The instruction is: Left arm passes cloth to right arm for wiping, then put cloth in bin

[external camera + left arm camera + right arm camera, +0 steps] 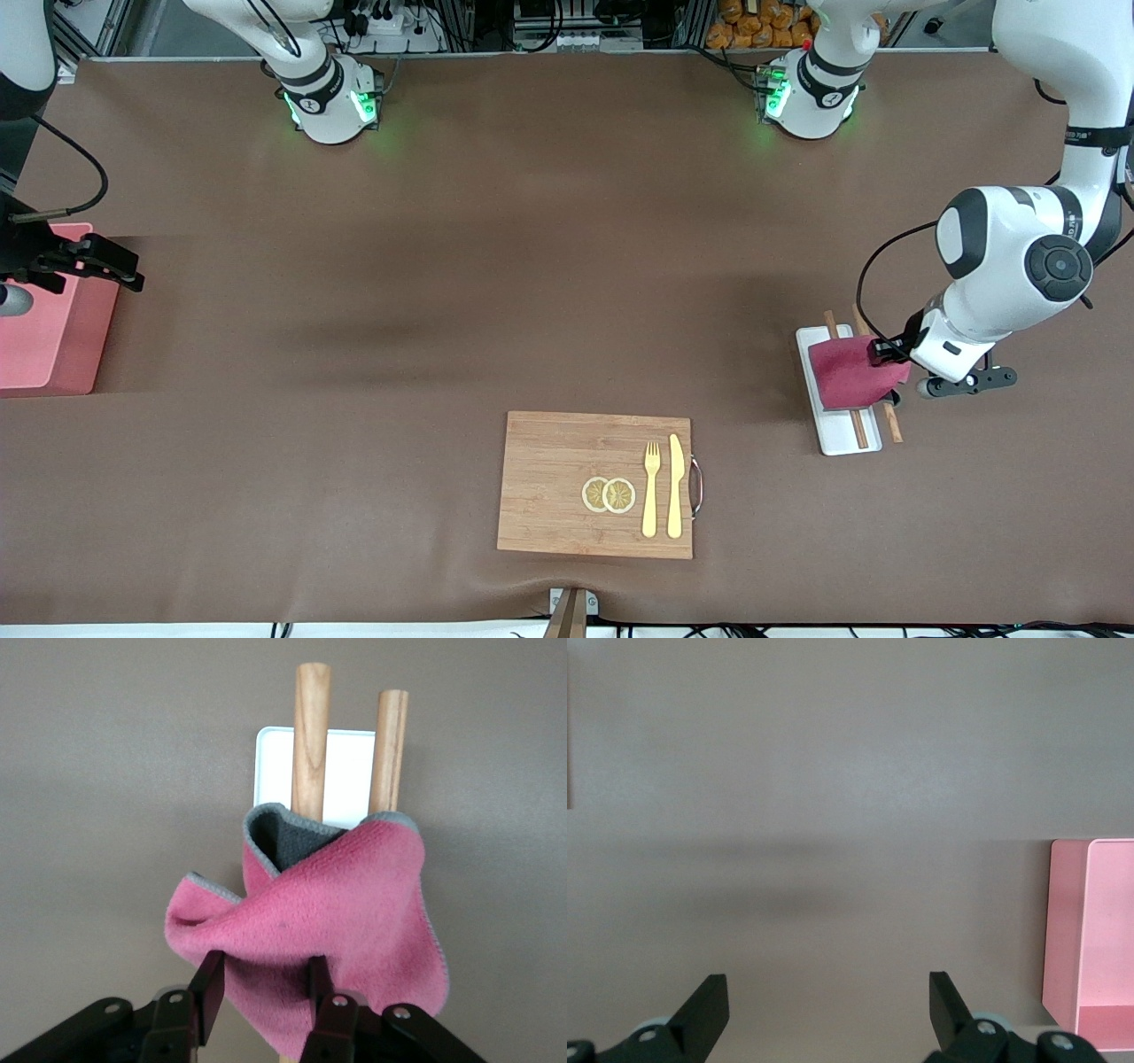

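fuzzy pink cloth (pixel 337 904) with grey edging hangs on wooden rods between the closing left gripper (pixel 266 988) jaws over the flat white tray (pixel 350 771); right gripper (pixel 828 1010) jaws wide apart beside the smooth pink bin (pixel 1094 939).

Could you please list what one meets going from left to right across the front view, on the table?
Salmon-pink plastic bin → wooden cutting board → lemon slices → yellow fork → yellow knife → flat white tray.

A brown mat covers the table (pixel 496 266). Along its upper edge stand metal frames, cables (pixel 567 27) and a heap of orange packets (pixel 762 27).
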Robot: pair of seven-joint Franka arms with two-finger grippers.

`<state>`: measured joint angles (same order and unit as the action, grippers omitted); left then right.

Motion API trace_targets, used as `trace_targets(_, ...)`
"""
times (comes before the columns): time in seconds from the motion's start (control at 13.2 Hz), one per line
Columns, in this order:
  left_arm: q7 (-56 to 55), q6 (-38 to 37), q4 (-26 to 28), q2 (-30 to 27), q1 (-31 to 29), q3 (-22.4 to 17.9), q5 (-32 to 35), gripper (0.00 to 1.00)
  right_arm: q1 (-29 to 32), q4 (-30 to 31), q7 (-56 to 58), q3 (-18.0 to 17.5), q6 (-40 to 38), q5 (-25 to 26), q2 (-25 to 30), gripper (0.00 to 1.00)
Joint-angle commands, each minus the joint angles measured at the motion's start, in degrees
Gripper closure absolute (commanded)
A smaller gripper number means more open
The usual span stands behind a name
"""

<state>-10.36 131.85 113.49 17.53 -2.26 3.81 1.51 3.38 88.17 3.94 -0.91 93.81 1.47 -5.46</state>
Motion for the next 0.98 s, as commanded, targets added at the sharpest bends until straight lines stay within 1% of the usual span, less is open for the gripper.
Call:
trace_targets(0.0,-1.3,1.1,-1.2,1.7,0.1,0.1,0.8,0.63,0.8,-0.2,-0.8,-0.7,-0.2,0.1,-0.1,0.00)
trace_targets(0.15,-1.3,1.1,-1.2,1.7,0.1,0.1,0.8,0.73,0.8,-0.2,-0.8,-0.7,-0.1,0.1,-0.1,0.00)
trace_targets(0.3,-1.3,1.1,-1.3,1.7,0.1,0.1,0.8,0.81,0.8,-0.2,-0.8,-0.7,-0.1,0.1,-0.2,0.00)
trace_targets(0.38,-1.3,1.1,-1.6,1.7,0.1,0.1,0.8,0.83,0.8,-0.2,-0.8,-0.7,-0.2,0.1,-0.2,0.00)
trace_targets(0.61,-1.2,1.1,-1.7,1.7,0.3,0.1,0.8,0.84,0.9,-0.2,-0.8,-0.7,-0.1,0.1,-0.2,0.00)
trace_targets(0.76,-1.3,1.1,-1.7,1.7,0.4,0.2,0.8,0.91,0.9,-0.2,-0.8,-0.7,-0.1,0.1,-0.4,0.00)
trace_targets(0.83,-1.2,1.1,-1.8,1.7,0.4,0.2,0.8,0.97,0.9,-0.2,-0.8,-0.7,-0.1,0.1,-0.4,0.00)
trace_targets(0.91,-1.2,1.1,-1.8,1.7,0.7,0.2,0.8,1.00,0.9,-0.3,-0.8,-0.7,-0.1,0.1,-0.4,0.00)
